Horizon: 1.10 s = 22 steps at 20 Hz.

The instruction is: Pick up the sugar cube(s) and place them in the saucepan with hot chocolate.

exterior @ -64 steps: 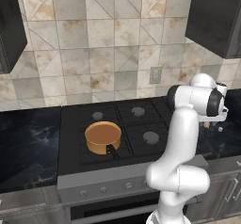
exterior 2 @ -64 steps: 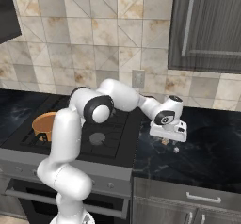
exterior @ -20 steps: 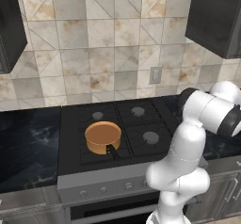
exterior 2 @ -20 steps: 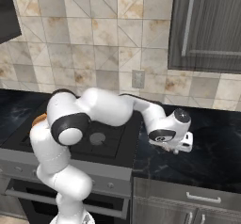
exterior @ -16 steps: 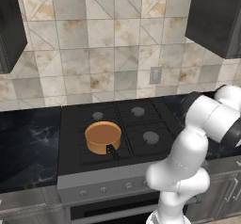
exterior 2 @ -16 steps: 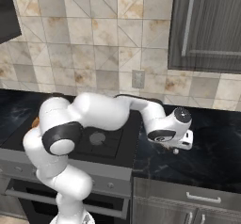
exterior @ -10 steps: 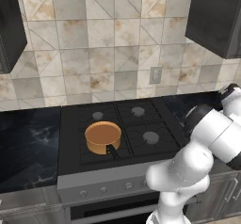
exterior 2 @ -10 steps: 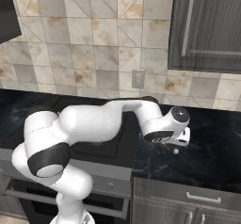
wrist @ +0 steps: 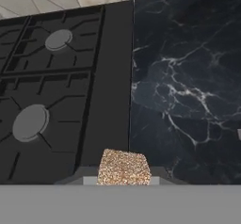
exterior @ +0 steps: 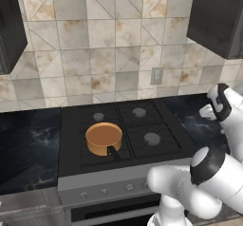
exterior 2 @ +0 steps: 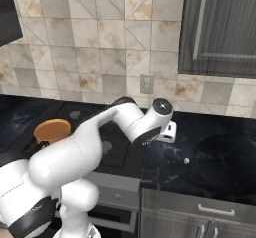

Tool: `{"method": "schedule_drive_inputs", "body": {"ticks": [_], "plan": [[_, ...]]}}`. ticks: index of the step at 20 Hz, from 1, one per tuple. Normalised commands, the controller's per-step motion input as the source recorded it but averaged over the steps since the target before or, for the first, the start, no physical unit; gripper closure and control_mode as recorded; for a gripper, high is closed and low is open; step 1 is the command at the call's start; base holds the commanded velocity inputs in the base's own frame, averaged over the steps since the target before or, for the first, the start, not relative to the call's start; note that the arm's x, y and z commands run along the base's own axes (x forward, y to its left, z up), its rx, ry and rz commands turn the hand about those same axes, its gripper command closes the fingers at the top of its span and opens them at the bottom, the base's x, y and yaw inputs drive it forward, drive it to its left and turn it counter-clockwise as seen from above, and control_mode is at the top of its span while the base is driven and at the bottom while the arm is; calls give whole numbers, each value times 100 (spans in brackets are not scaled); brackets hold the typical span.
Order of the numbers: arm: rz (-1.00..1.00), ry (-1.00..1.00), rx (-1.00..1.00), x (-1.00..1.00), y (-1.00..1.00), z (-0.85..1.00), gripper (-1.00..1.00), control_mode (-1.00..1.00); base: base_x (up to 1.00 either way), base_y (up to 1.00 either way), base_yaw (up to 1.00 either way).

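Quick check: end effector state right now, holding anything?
End effector: closed on a sugar cube, seen between its tips in the hand view.

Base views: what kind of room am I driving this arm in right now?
A home kitchen, rendered. A black gas stove is set into a dark marble counter, with a copper saucepan on a burner, a tiled backsplash behind and dark wall cabinets above.

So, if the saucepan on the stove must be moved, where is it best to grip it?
Probably by its short black handle, closing across it from above: it sticks out toward the front of the stove, thin and free, while the round saucepan body looks too wide.
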Motion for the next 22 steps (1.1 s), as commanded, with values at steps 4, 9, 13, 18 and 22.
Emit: {"method": "schedule_drive_inputs", "body": {"ticks": [4,9,13,18,22], "plan": [[0,0,0,0,100,36,100,-100,0,0,0],[3,0,0,0,100,23,100,-100,0,0,0],[8,0,0,0,100,18,100,-100,0,0,0],[14,0,0,0,100,17,100,-100,0,0,0],[18,14,-1,7,80,39,100,-100,0,0,0]]}}
